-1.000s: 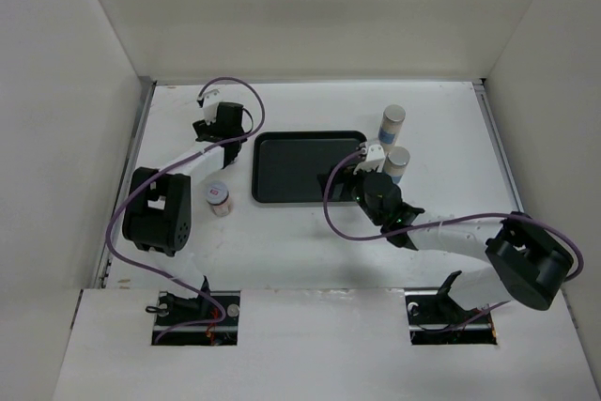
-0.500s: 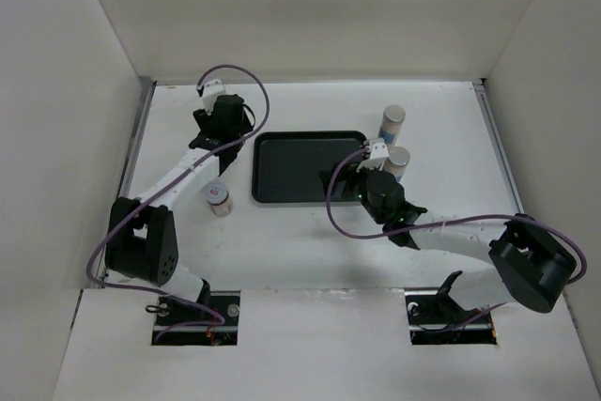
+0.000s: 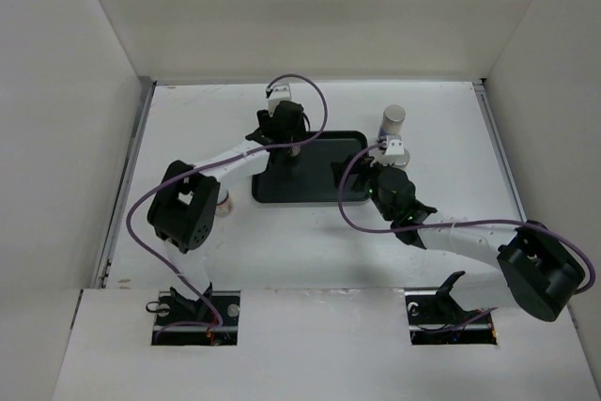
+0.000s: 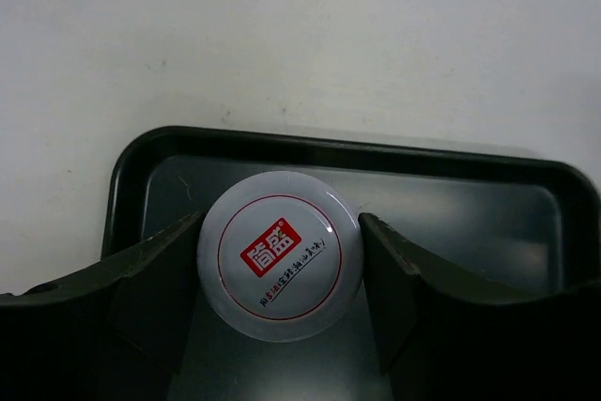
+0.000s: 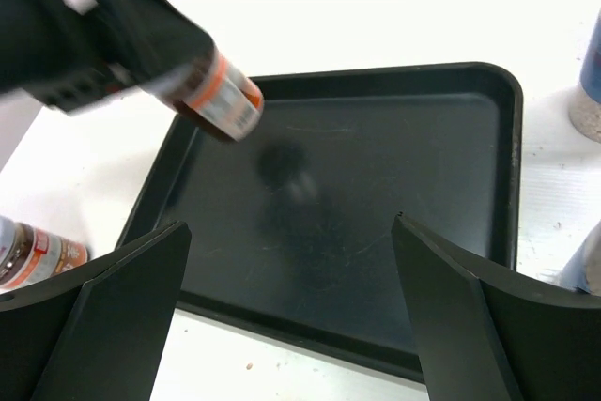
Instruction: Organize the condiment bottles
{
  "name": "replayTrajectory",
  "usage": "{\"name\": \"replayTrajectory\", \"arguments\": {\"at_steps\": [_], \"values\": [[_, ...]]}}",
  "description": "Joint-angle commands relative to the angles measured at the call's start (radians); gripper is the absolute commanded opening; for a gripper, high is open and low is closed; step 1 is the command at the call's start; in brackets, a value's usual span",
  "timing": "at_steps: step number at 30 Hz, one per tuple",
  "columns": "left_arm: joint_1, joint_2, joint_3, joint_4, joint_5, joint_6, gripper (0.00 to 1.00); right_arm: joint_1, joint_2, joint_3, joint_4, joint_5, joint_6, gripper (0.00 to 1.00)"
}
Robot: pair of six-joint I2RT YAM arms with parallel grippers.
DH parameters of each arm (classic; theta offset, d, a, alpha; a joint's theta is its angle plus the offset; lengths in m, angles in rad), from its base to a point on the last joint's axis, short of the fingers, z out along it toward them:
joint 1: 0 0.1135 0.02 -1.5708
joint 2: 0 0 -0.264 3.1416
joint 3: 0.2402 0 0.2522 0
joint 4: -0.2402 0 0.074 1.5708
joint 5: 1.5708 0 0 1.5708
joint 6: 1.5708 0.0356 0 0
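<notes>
1. Top external view: a white table [image 3: 188, 119] carries a black tray [image 3: 324, 185] at its centre.
2. The left gripper [image 4: 279, 253] hangs over the tray's left part, pinching a brown jar [image 4: 279, 232] with a white, red-marked lid.
3. The right gripper [image 5: 291, 223] hovers at the tray's right side, fingers spread wide.
4. A tall whitish bottle [image 3: 394, 122] stands just right of the tray, and a nearer tall bottle [image 5: 587, 265] stands beside it.
5. A second brown jar [image 5: 38, 249] stands on the table left of the tray.
</notes>
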Motion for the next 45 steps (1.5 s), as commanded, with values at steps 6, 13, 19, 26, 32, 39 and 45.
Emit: {"name": "replayTrajectory", "arguments": {"at_steps": [6,13,19,26,32,39,45], "values": [[0.0,0.052,0.083,0.103,-0.065,0.018,0.39,-0.007,-0.044,-0.007,0.038,0.013,0.021,0.95],[-0.006,-0.055,-0.034,0.153,-0.095,0.047,0.86,-0.007,-0.033,-0.006,0.042,0.011,0.026,0.97],[-0.023,-0.326,-0.189,0.166,-0.119,0.115,0.9,-0.006,-0.03,-0.003,0.041,0.013,0.024,0.98],[-0.012,-0.691,-0.385,-0.265,-0.259,0.037,0.89,-0.01,-0.022,0.0,0.035,0.002,0.03,1.0],[0.07,-0.842,-0.476,-0.549,-0.215,-0.121,0.9,-0.006,-0.002,0.01,0.032,-0.009,0.032,1.0],[0.175,-0.828,-0.563,-0.516,-0.076,-0.146,0.9,-0.006,0.006,0.014,0.028,-0.016,0.035,1.0],[0.207,-0.738,-0.612,-0.375,-0.037,-0.145,0.86,-0.006,0.007,0.016,0.027,-0.021,0.035,1.0]]}}
